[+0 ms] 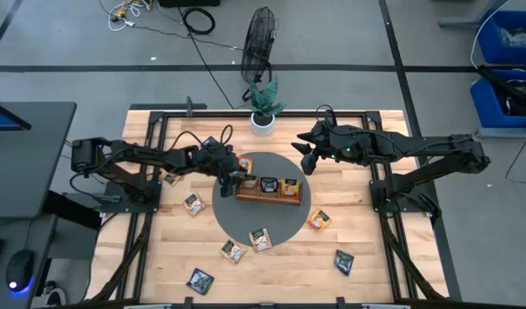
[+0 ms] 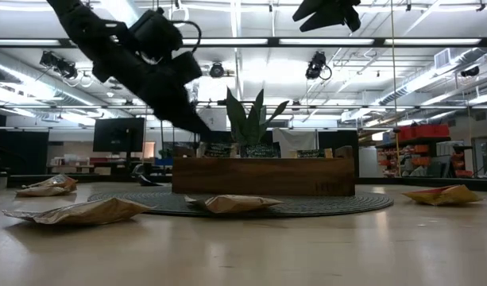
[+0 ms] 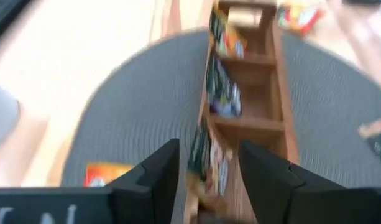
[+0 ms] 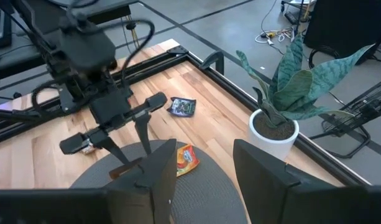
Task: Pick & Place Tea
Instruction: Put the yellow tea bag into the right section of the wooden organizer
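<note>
There, left gripper (image 1: 234, 180) fingers spread over wooden tray (image 1: 269, 196) end; right gripper (image 1: 306, 157) likewise spread, aloft.

The tray (image 1: 269, 190) sat on the mat (image 1: 245, 219), with sachets standing in its compartments. My left gripper (image 1: 234, 178) hung over the tray's left end, my right gripper (image 1: 305, 155) above its right end. The plant (image 1: 263, 107) stood behind the tray. Loose sachets (image 1: 260, 239) lay in front of the tray, on mat and table (image 1: 365, 275).
</note>
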You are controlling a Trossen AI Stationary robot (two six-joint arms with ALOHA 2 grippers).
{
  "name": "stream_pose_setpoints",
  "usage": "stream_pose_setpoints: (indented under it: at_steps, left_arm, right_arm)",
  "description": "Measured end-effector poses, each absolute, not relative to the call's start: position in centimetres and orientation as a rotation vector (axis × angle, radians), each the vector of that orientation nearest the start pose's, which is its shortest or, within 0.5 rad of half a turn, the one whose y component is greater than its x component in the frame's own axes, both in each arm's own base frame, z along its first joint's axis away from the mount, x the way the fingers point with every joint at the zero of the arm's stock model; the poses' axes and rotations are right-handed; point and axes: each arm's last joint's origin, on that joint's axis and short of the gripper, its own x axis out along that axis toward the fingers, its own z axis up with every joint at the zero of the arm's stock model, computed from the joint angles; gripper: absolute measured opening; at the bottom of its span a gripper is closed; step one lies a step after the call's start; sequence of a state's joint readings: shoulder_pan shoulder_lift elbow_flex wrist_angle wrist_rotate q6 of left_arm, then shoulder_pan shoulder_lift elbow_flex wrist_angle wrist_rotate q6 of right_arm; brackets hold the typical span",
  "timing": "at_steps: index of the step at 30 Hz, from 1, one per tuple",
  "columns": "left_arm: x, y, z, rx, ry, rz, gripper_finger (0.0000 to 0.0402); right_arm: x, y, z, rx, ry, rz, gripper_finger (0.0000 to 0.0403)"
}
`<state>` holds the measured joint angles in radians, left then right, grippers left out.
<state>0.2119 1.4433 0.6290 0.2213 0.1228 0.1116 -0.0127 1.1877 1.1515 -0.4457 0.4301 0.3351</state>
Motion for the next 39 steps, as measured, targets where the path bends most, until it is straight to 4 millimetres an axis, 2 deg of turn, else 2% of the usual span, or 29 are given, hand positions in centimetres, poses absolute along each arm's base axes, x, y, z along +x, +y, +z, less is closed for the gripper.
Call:
stream_pose_setpoints:
  at_steps: [6, 16, 28, 32, 39]
  left_arm:
    - [27.7, 5.7, 20.1, 0.033, 0.51, 0.102, 0.0181]
    - [27.4, 5.0, 23.9, -0.098, 0.366, 0.115, 0.0181]
    - [26.4, 3.0, 27.0, -0.272, 0.237, 0.071, 0.0181]
    - [26.2, 2.6, 27.3, -0.332, 0.224, 0.06, 0.0181]
    - [26.3, 2.0, 27.7, -0.474, 0.185, 0.045, 0.0181]
  right_arm:
    - [25.1, -1.5, 35.4, 0.228, 0.416, -0.512, 0.0164]
    - [24.9, -0.6, 34.3, 0.355, 0.477, -0.441, 0.0164]
    - [24.5, 3.0, 31.2, 0.48, 0.6, -0.322, 0.0164]
    - [24.1, 4.8, 29.8, 0.461, 0.664, -0.244, 0.0164]
    - [23.2, 8.0, 27.5, 0.551, 0.691, -0.157, 0.0164]
